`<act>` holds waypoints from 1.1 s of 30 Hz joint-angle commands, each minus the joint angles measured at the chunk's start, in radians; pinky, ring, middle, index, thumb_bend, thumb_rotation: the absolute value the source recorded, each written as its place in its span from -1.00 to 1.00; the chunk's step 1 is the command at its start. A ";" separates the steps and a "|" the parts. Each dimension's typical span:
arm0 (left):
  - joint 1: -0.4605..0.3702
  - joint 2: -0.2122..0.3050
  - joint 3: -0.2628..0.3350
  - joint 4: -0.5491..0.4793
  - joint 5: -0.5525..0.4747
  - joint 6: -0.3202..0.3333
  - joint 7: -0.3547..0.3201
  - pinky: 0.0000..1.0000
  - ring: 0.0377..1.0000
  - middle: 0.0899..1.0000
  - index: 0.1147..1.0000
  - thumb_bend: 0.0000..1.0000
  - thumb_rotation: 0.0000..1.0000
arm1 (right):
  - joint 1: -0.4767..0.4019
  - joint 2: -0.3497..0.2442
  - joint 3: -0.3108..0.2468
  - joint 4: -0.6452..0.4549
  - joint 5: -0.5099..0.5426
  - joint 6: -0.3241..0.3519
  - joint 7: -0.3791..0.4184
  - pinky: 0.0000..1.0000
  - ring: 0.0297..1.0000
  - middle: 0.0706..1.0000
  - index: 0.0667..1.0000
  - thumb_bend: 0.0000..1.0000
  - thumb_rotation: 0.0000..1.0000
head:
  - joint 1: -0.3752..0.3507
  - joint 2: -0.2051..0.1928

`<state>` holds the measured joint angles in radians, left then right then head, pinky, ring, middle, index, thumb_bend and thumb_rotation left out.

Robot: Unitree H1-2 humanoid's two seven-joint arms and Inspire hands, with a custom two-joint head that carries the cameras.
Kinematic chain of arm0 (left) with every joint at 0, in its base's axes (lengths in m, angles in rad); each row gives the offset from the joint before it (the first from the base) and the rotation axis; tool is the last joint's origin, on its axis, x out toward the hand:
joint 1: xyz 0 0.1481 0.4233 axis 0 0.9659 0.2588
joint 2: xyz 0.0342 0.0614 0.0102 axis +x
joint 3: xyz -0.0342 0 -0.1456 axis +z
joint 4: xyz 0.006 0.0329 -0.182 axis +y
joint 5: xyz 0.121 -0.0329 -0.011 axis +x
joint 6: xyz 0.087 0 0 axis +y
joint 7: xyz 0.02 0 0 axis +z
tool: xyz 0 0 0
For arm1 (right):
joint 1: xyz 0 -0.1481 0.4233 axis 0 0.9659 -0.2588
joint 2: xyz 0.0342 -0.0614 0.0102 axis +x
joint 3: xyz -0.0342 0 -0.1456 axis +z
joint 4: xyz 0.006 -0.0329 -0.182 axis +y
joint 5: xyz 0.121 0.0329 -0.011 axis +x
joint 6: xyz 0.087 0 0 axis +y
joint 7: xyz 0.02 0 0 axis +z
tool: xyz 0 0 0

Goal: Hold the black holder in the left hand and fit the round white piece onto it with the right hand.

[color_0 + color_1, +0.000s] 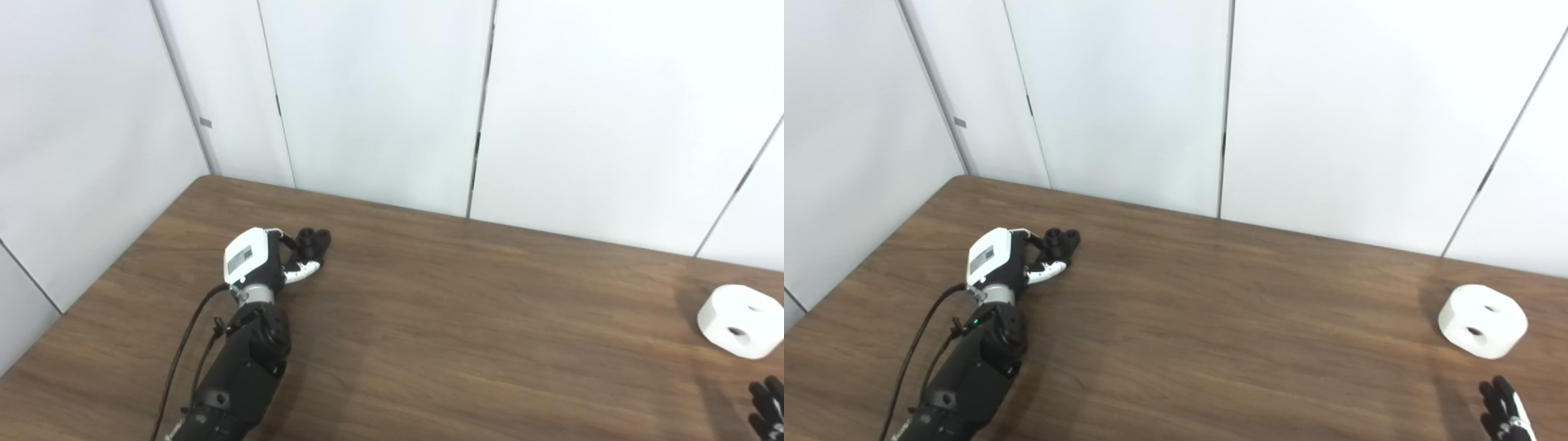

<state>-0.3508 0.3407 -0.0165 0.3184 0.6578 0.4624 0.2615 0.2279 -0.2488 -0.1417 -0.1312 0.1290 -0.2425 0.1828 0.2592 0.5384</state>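
Note:
The black holder (pixel 313 240) lies on the brown table (pixel 465 318) left of centre; two round sockets show on its top. My left hand (pixel 263 260) lies on the table right behind it, with fingers over its near side and the thumb (pixel 303 270) below it, closing on it. The round white piece (pixel 742 320), with two holes, rests on the table at the far right. Only the fingertips of my right hand (pixel 1505 413) show at the bottom right corner, spread apart, empty, a little in front of the white piece and not touching it.
White wall panels (pixel 380 98) stand close behind the table's far edge and along its left edge. A black cable (pixel 184 349) runs along my left forearm. Bare tabletop lies between the holder and the white piece.

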 commanded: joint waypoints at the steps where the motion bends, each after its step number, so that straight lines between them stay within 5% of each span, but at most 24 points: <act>1: -0.017 0.025 -0.007 -0.009 0.019 0.002 0.014 0.87 0.84 0.63 0.02 0.60 -0.55 | 0.058 0.045 0.023 0.054 0.018 0.004 -0.005 1.00 0.99 0.94 0.96 0.15 1.00 | 0.001 0.000; 2: -0.015 0.026 -0.008 -0.007 0.020 -0.001 0.020 0.87 0.84 0.63 0.01 0.60 -0.56 | 0.057 0.044 0.023 0.057 0.018 0.003 -0.004 1.00 0.99 0.94 0.96 0.15 1.00 | 0.001 0.001; 4: -0.012 0.027 -0.010 -0.005 0.019 -0.009 0.034 0.87 0.83 0.61 -0.12 0.16 -0.80 | 0.055 0.043 0.022 0.060 0.019 0.001 -0.004 1.00 0.99 0.94 0.96 0.14 1.00 | 0.001 0.001; 7: -0.008 0.025 -0.008 -0.001 0.013 -0.022 0.055 0.84 0.81 0.59 -0.16 0.06 -0.87 | 0.053 0.043 0.021 0.066 0.024 -0.007 -0.002 1.00 0.99 0.93 0.96 0.14 1.00 | 0.000 0.001; 17: 0.002 0.022 -0.008 -0.006 -0.001 -0.050 0.072 0.72 0.73 0.49 -0.16 0.04 -0.92 | 0.048 0.042 0.019 0.071 0.031 -0.004 -0.001 1.00 1.00 0.95 0.96 0.17 1.00 | 0.001 0.002; 33: 0.117 -0.015 -0.052 -0.232 -0.042 -0.048 -0.065 0.53 0.70 0.49 -0.16 0.03 -0.91 | 0.035 0.049 0.024 0.068 0.013 0.007 -0.011 1.00 0.96 0.91 0.93 0.17 1.00 | -0.034 0.022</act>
<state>-0.2314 0.3324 -0.0575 0.1205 0.6283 0.4220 0.2213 0.2241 -0.2487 -0.1421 -0.1273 0.1359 -0.2408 0.1831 0.2240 0.5599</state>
